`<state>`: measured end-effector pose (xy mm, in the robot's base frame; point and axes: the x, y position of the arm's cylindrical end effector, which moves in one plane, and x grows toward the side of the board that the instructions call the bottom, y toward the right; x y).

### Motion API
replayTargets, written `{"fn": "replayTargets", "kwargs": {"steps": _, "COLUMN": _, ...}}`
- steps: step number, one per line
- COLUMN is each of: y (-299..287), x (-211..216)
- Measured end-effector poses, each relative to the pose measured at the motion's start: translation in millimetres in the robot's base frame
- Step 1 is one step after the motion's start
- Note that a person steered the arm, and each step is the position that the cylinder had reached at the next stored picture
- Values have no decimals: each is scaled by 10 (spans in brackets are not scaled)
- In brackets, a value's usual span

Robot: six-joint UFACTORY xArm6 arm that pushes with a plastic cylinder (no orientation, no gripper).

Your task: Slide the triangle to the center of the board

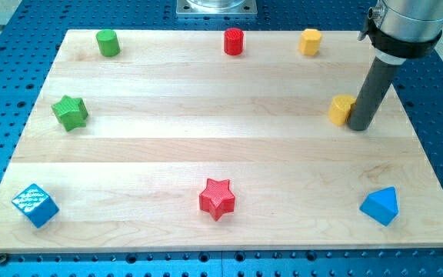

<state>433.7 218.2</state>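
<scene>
Nearest the camera, along the lower edge of the pale wooden board (pixel 229 161): blue cube (pixel 34 205) at lower left, red star-shaped block (pixel 217 198) at lower centre, blue triangular block (pixel 381 205) at lower right. That triangle sits well off the board's centre, close to the right edge.

Arm enters at upper right: silver-grey collar (pixel 404 27), then a straight dark rod (pixel 373 88) slanting down and slightly leftward. My tip (pixel 358 127) rests on the board at right of centre, touching or just beside the right face of a yellow block (pixel 341 110), shape unclear. Tip is a bare rod end; it holds nothing. Well apart from the blue triangle below it.

Upper row: green cylinder (pixel 108 42), red cylinder (pixel 233 41), yellow block (pixel 309 41) of roughly hexagonal form. Green star-shaped block (pixel 70 112) at mid-left.

Blue perforated table (pixel 6 100) surrounds the board. No readable writing or labels.
</scene>
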Motion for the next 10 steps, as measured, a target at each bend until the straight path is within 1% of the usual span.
{"fn": "replayTargets", "kwargs": {"steps": 6, "y": 71, "x": 52}}
{"fn": "replayTargets", "kwargs": {"steps": 8, "y": 53, "x": 175}}
{"fn": "replayTargets", "kwargs": {"steps": 9, "y": -52, "x": 415}}
{"fn": "replayTargets", "kwargs": {"steps": 10, "y": -825, "x": 508}}
